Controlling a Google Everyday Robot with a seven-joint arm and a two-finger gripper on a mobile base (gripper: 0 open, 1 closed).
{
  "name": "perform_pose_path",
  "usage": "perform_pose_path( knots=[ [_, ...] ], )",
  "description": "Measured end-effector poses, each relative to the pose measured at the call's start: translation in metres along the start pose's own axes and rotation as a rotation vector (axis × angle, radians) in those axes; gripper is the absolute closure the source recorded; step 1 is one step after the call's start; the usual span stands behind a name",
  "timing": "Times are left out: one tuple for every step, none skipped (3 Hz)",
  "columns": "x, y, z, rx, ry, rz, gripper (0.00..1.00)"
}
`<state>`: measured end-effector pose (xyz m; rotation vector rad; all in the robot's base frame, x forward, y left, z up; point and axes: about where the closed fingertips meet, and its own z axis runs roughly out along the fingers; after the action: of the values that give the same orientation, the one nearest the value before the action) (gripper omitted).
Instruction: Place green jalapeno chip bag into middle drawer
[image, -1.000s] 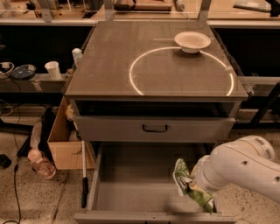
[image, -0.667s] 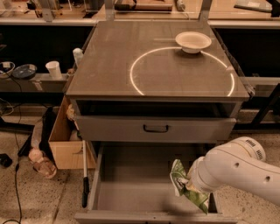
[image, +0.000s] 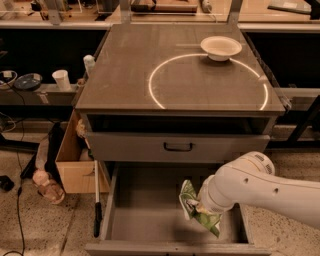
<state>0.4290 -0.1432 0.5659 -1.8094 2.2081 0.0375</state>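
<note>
The small, crinkled foil green jalapeno chip bag (image: 190, 198) is held tilted over the flat floor of the open, wide grey metal middle drawer (image: 142, 212), right of the drawer's centre. The white arm's gripper (image: 200, 205), inside the drawer, is clamped on the bag.

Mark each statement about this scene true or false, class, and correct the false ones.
1. A white bowl sits on the cabinet top. True.
2. The middle drawer is shut. False: it is pulled open; the drawer front with the black handle above it is shut.
3. The green jalapeno chip bag lies beside the bowl. False: it is down in the open middle drawer's space, at the gripper.
4. The gripper is over the right part of the middle drawer. True.
5. A cardboard box stands on the floor to the left of the cabinet. True.
</note>
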Motion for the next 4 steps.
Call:
perform_pose_path(
  knots=[
    [-0.007,0.000,0.011,-0.014,-0.006,-0.008,1.00],
    [-0.007,0.020,0.040,-0.062,0.029,-0.013,1.00],
    [-0.007,0.020,0.040,-0.063,0.029,-0.014,1.00],
    [-0.010,0.023,0.064,-0.062,0.018,-0.012,1.00]
  ],
)
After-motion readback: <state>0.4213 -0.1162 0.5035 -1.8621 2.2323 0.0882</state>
